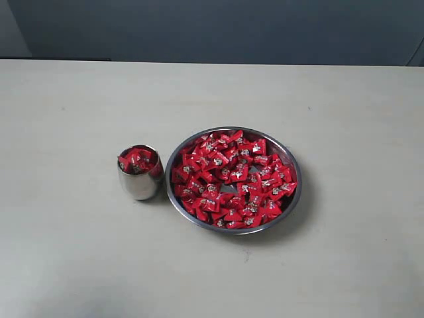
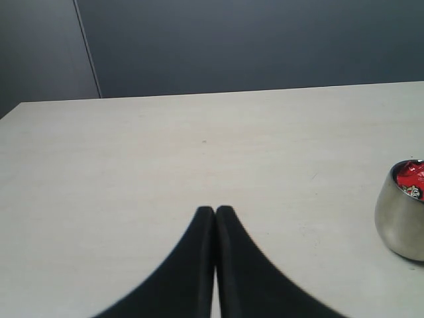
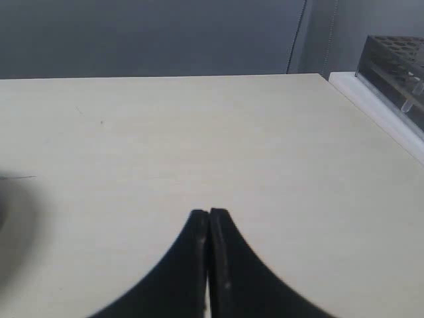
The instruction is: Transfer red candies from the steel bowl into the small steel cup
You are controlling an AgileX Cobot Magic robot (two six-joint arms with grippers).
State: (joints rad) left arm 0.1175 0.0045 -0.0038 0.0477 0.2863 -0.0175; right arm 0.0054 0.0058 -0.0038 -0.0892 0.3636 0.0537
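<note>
Left gripper [image 2: 215,211] has its black jaws pressed together, empty, above the table [image 2: 199,132] — the small steel cup [image 2: 401,215] with red candies [image 2: 412,177] inside stands nearby. Right gripper [image 3: 209,213] is likewise closed on nothing. Exterior view: the steel bowl [image 1: 233,231], heaped with candies, sits mid-table, the cup just left of it — candies in it too.

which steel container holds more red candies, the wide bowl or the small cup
The wide shallow steel bowl, right of the small rounded steel cup: red candies cover nearly its whole floor.
</note>
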